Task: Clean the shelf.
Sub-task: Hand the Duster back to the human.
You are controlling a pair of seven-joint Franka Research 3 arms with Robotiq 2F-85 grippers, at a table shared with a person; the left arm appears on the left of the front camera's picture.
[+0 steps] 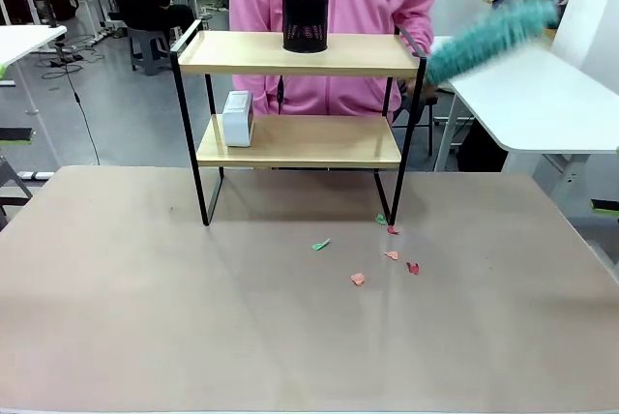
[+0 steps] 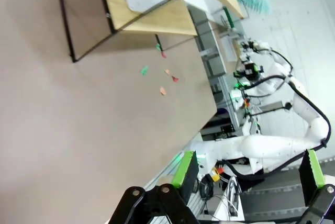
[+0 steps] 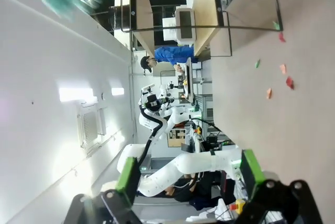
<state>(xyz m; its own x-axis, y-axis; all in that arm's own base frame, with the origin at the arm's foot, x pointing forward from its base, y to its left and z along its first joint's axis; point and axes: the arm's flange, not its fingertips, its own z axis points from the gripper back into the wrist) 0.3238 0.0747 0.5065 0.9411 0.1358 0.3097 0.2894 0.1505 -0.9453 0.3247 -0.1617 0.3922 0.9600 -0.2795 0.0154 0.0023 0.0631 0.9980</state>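
Observation:
The shelf (image 1: pixel 290 53) stands at the far middle of the table, two light wooden boards in a black frame. A black mesh cup (image 1: pixel 306 15) sits on its top board and a white box (image 1: pixel 237 118) on the lower one. A person in pink stands behind it, swinging a blurred teal duster (image 1: pixel 488 35) off its right end. Several coloured paper scraps (image 1: pixel 392 255) lie on the table by the shelf's right front leg. My left gripper (image 2: pixel 248 174) is open and holds nothing, far back from the shelf (image 2: pixel 152 20). My right gripper (image 3: pixel 187 174) is likewise open, well away from the shelf (image 3: pixel 207 9).
The brown table (image 1: pixel 193 317) stretches wide and bare in front of the scraps. A white side table (image 1: pixel 542 104) stands at the right behind it. Another person sits far back at the left.

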